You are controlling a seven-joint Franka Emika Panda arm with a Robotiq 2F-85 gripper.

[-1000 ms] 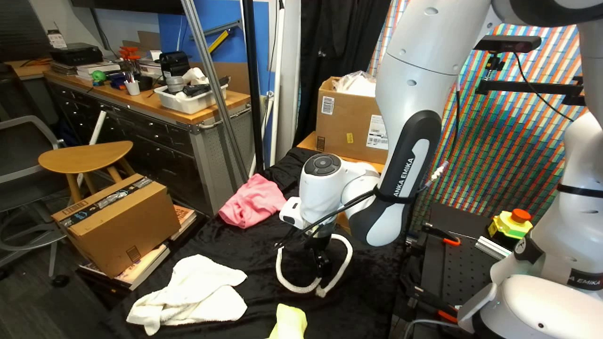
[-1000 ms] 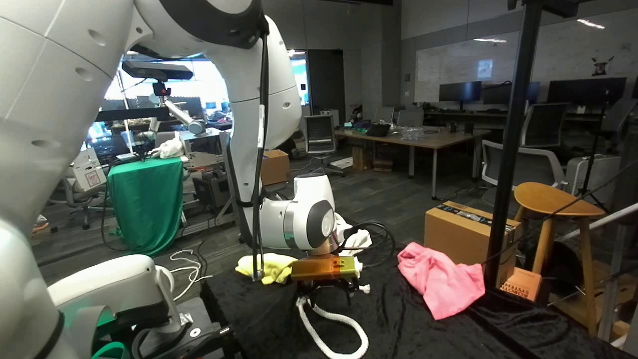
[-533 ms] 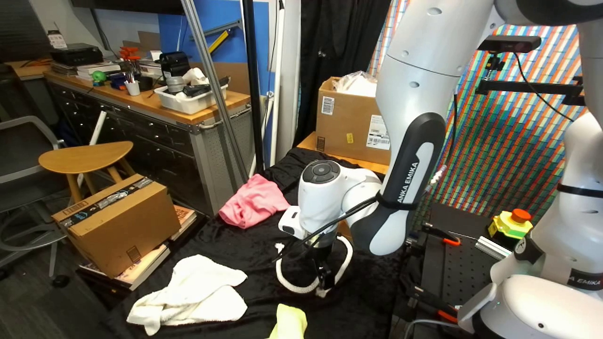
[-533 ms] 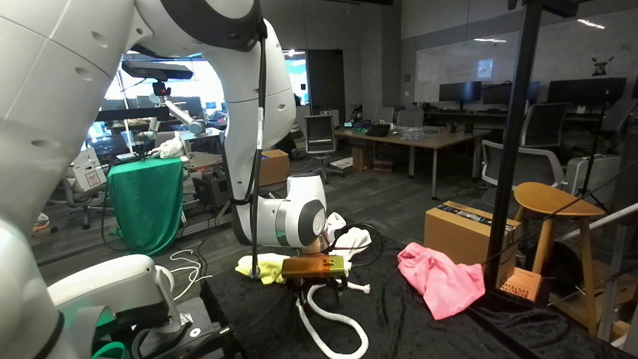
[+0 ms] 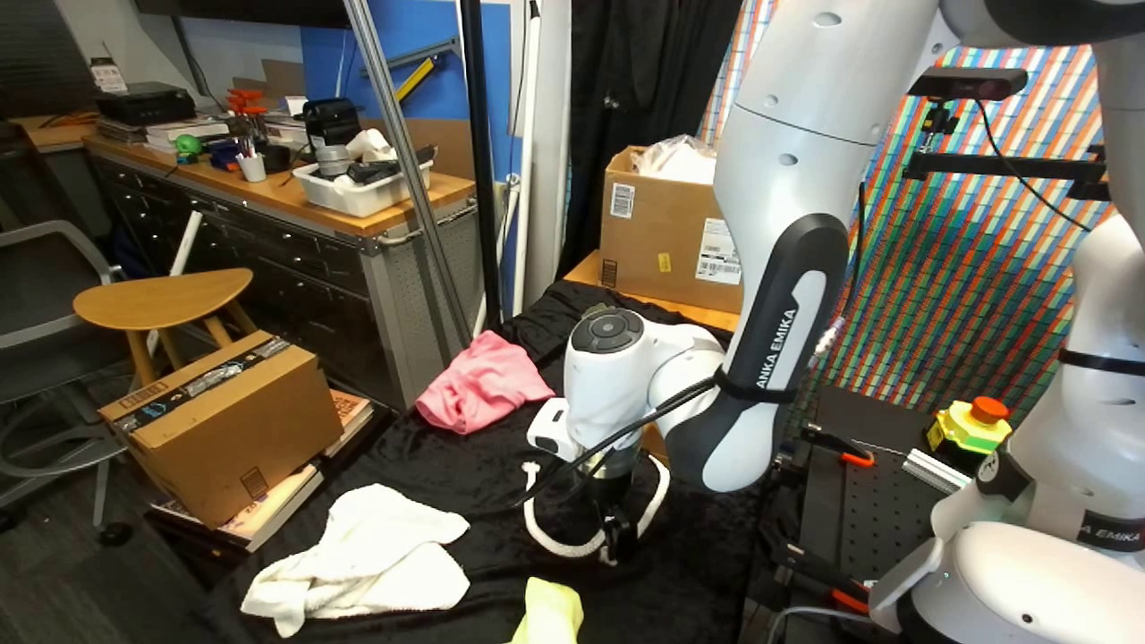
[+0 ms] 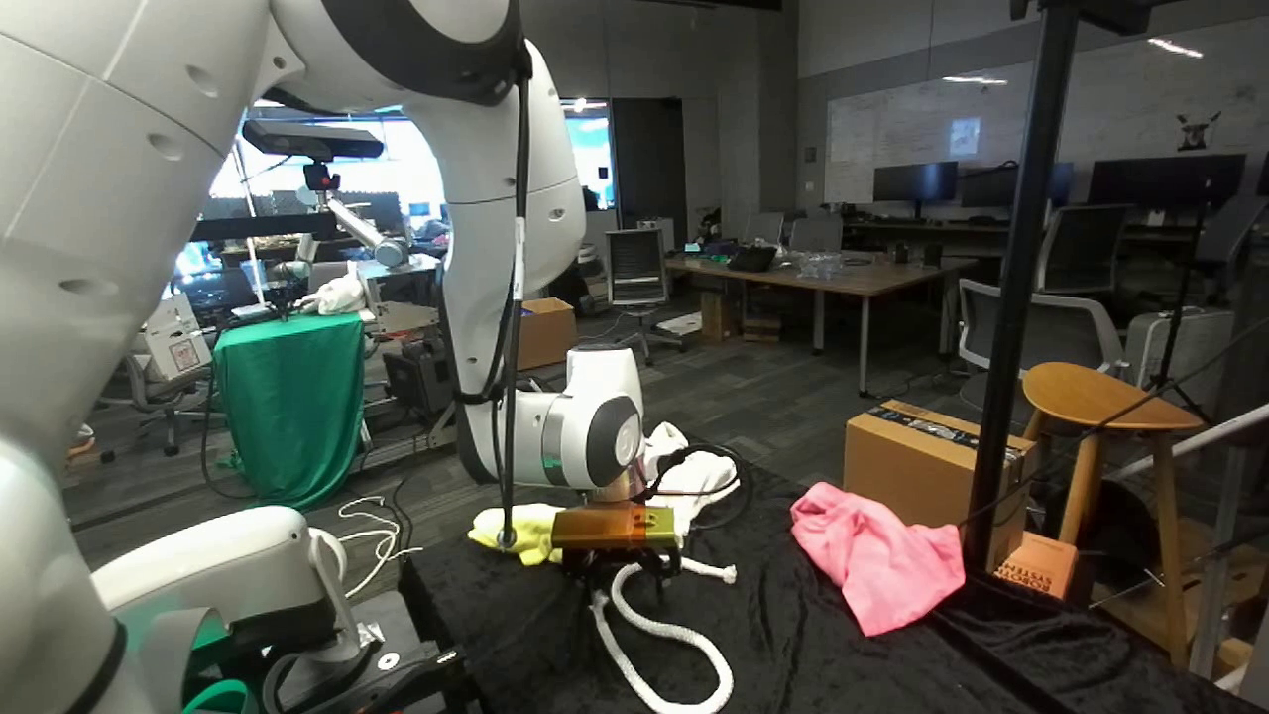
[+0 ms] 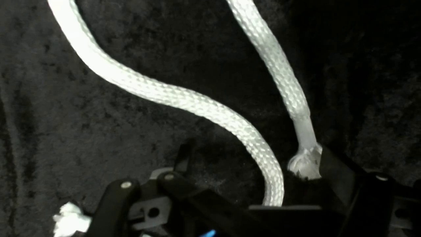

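In an exterior view, a cardboard box stands at the left; next, a crumpled white cloth lies on the near left of the black cover, with a pink cloth farther off and a yellow cloth near; beyond the yellow cloth, a white rope curves across the cover, under the gripper; in the wrist view, 1 frayed end shows at the left, 1 strand shows loose in the gap between widely spread fingers, and the capped end meets the right fingertip, touching or merely overlapped, hard to tell; at the right stands a red-topped yellow button.
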